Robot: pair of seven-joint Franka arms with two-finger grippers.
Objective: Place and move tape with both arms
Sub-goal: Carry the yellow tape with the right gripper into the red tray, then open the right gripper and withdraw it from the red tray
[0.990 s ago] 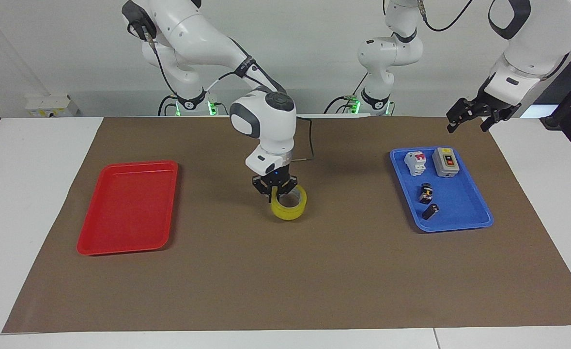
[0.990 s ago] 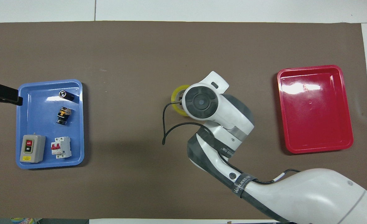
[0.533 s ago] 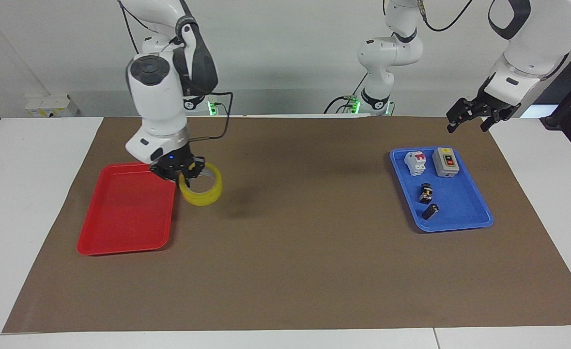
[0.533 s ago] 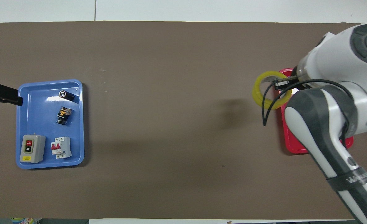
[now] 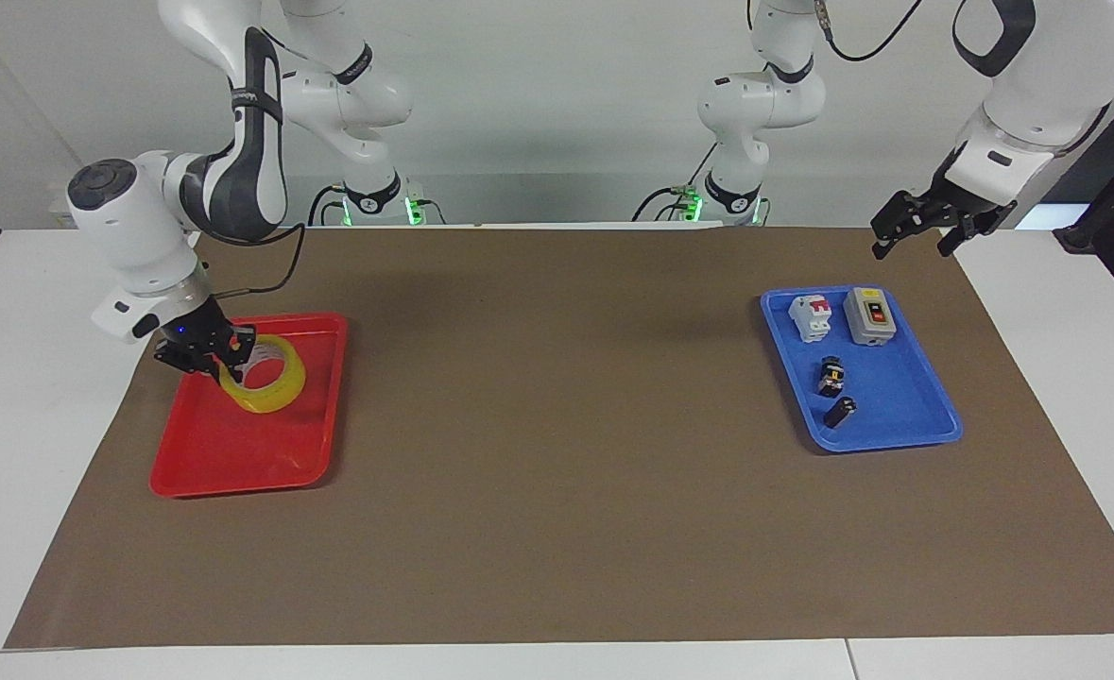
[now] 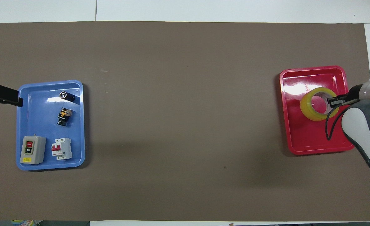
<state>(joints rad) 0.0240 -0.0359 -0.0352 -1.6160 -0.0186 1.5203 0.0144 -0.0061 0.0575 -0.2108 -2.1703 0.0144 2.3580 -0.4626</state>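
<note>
The tape (image 5: 264, 375), a light, stiff ring, is held over the red tray (image 5: 235, 463) by the right hand (image 5: 205, 351), closed on its wall at about nine o'clock; whether it touches the tray floor cannot be told. One tape, two trays. The left hand (image 5: 925, 225) waits, seemingly open, at one o'clock of the blue tray (image 5: 897, 430) with four parts.

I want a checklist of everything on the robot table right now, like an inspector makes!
Surface: brown mat over a white table.
Job's things: tape tilted over the red tray, held by its rim; touching the tray or not, cannot tell.
Clutter: blue tray holding a grey switch box, a white breaker and two small dark parts.
Grippers: right gripper shut on the tape; left gripper waits beside the blue tray.
Cables: black cable on the right arm.
Surroundings: white wall.
</note>
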